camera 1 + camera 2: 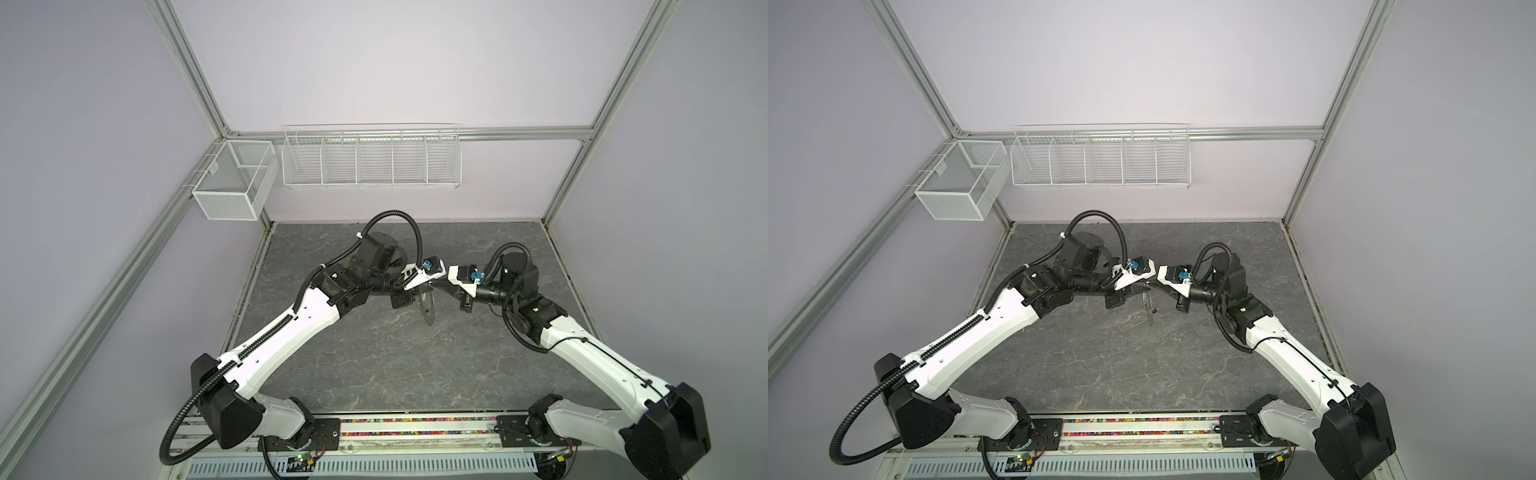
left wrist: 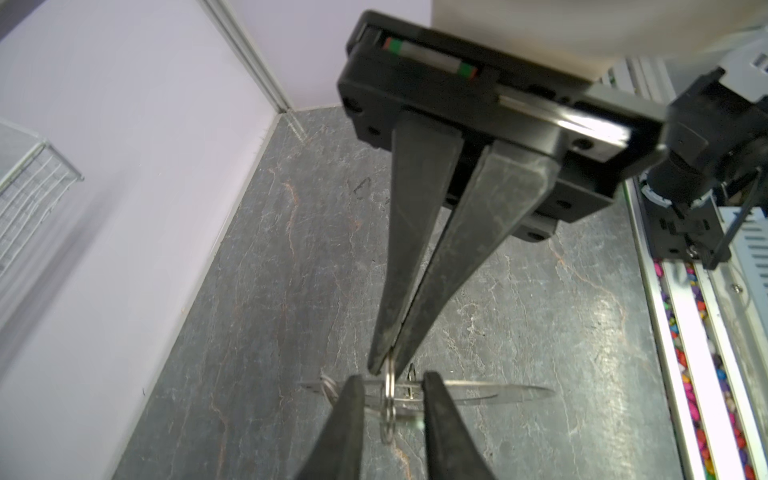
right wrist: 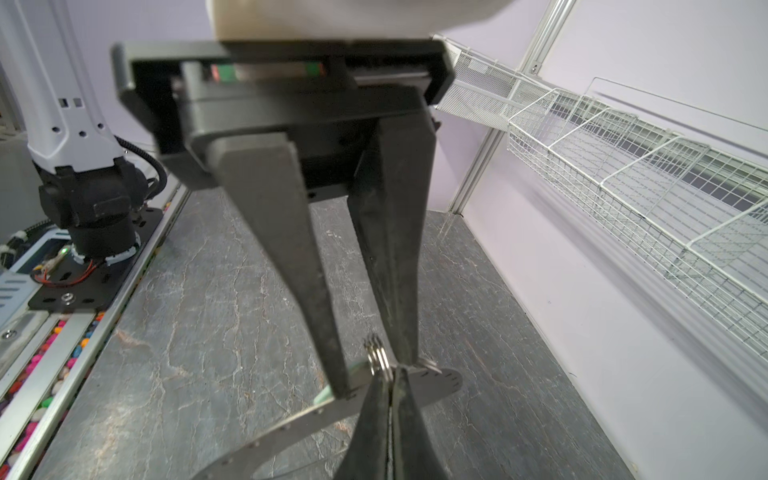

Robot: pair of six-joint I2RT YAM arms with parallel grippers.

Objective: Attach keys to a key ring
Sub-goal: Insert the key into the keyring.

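R end effector (image 2: 386,365) nips wire loop (image 2: 389,392), L end effector (image 2: 392,379) spread

The left arm (image 1: 286,332) and the right arm (image 1: 590,353) reach from the near edge of the worktop (image 1: 374,374) and bend inward. Their wrists almost meet above its middle, somewhat toward the far edge. The left tool (image 3: 376,376) angles down and inward, its fingers (image 2: 347,424) apart. The right tool (image 2: 385,365) faces it, fingers (image 2: 419,249) pressed together at the tips on a small wire loop (image 2: 389,388).
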